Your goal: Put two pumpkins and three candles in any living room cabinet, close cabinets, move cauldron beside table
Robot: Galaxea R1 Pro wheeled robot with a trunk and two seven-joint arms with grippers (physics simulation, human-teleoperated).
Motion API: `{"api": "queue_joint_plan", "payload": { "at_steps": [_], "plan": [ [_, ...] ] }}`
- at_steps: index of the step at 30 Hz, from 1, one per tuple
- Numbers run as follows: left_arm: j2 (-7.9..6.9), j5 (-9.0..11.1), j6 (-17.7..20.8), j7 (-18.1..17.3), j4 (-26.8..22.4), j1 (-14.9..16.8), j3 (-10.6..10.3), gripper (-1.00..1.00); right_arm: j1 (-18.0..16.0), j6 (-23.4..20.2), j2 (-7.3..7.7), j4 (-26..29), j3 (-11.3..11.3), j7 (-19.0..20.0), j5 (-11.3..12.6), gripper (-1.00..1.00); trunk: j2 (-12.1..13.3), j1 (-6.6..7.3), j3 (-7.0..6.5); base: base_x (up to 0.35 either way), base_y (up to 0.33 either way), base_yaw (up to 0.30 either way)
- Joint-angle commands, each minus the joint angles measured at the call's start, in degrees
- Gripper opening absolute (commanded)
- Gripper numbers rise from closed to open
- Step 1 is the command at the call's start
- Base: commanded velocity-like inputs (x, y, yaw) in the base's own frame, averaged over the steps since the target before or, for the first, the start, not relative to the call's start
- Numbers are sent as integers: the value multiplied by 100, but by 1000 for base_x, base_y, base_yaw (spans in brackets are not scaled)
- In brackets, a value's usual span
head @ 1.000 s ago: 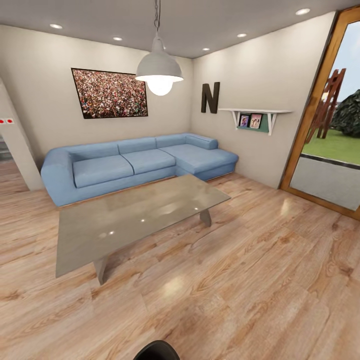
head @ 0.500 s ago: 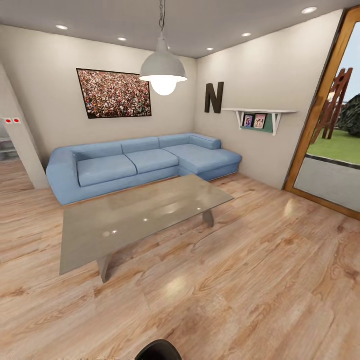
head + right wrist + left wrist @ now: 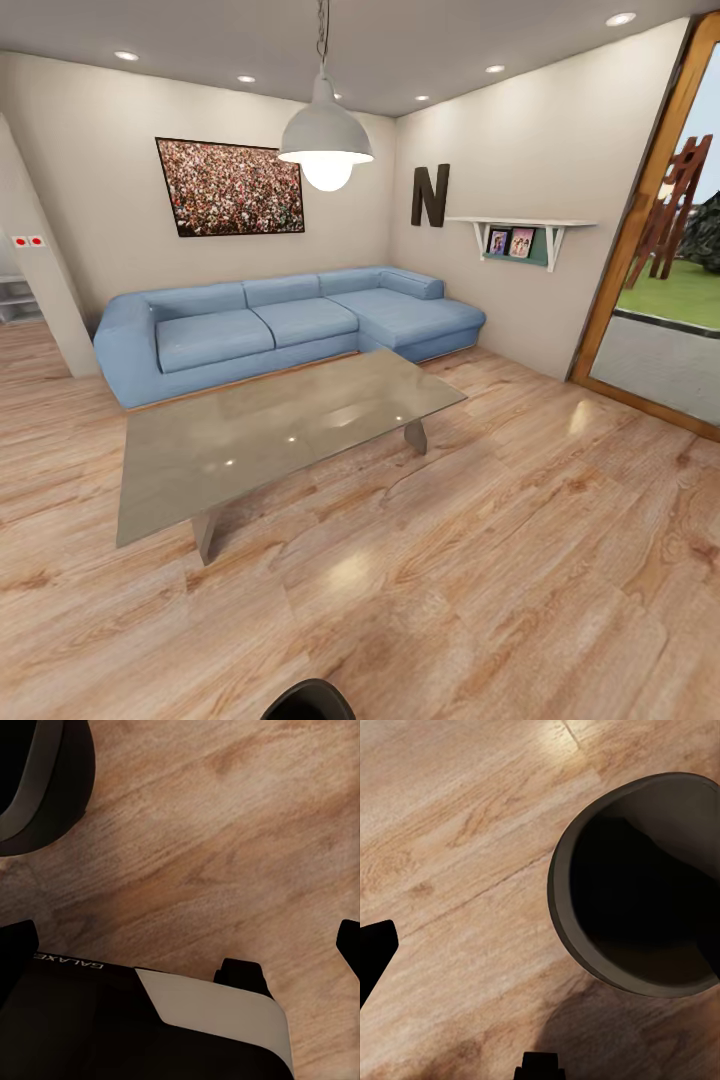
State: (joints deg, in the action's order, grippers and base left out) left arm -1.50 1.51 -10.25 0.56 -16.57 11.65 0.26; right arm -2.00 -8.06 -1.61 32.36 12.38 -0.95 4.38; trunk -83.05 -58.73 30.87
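The living room's wood floor (image 3: 520, 560) lay bare beside the grey table (image 3: 270, 430); the cauldron (image 3: 641, 881) sat below both unladen, spread grippers, so it wanted nudging gently tableward.

One blue sofa (image 3: 290, 325), one coffee table, one hanging lamp (image 3: 325, 140), one framed picture (image 3: 230, 187), one wall letter (image 3: 430, 195), one shelf (image 3: 520, 225), and one dark cauldron (image 3: 641, 885) are counted.
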Motion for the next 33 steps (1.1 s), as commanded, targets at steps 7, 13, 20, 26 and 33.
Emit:
{"api": "queue_joint_plan", "payload": {
  "at_steps": [7,13,20,26,33],
  "plan": [
    [0,16,-16,6,4,3,1,100,-2,-29,3,8,19,-10,45,100,-3,0,5,0,0,108],
    [0,16,-19,6,4,2,1,100,-2,-29,7,9,19,-10,45,100,-3,0,5,0,0,16],
    [5,16,-19,6,4,3,1,100,-2,-42,9,8,19,-10,35,100,-3,0,5,0,0,126],
    [1,16,-21,6,4,3,1,100,-2,-23,11,8,19,-5,36,100,-3,0,5,0,0,11],
    [1,16,-20,6,4,2,1,100,-2,231,20,8,20,-1,38,100,-3,0,5,0,0,1]
  ]
}}
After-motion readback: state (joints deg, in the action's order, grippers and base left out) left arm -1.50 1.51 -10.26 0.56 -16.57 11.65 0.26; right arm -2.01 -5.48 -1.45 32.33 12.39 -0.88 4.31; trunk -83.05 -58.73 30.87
